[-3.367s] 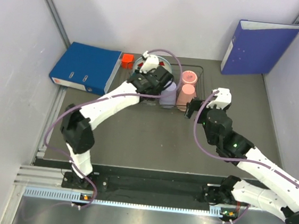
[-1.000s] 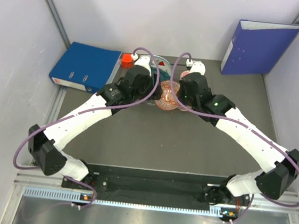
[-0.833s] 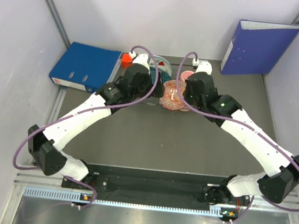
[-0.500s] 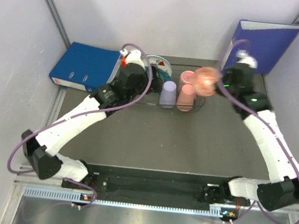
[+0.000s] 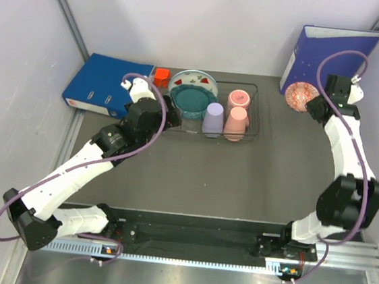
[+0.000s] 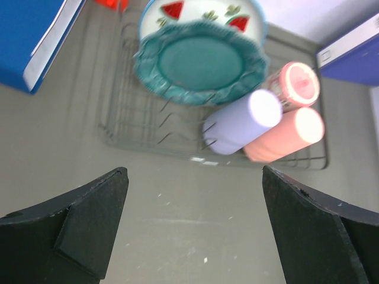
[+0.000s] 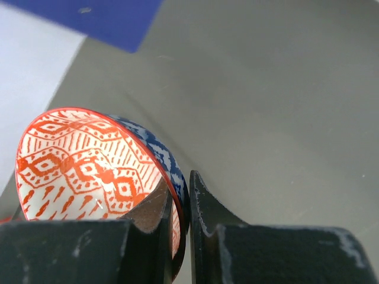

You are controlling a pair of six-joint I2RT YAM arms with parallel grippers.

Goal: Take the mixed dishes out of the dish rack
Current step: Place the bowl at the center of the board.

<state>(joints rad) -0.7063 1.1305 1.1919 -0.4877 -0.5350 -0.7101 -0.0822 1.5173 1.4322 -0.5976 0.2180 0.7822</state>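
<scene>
Bowl (image 7: 77,165) rim pinched in right jaws, near upright binder (image 5: 327,58).

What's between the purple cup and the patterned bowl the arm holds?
In the top view: two salmon-pink cups, the rack's wire edge, then bare table up to the bowl.

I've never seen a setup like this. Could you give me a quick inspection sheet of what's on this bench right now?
Surface: dark grey table, a few pale specks.
Job's things: rack holds teal plate, white plate, lavender cup and two pink cups; bowl is out of it, at far right.
Clutter: red cube by the rack's far left corner; flat binder at left; upright binder at far right.
Hands: left hand open, empty, near the rack; right hand shut on the bowl's rim.
Cables: purple cables loop along both arms.
Surroundings: pale walls; metal rail at near edge.
</scene>
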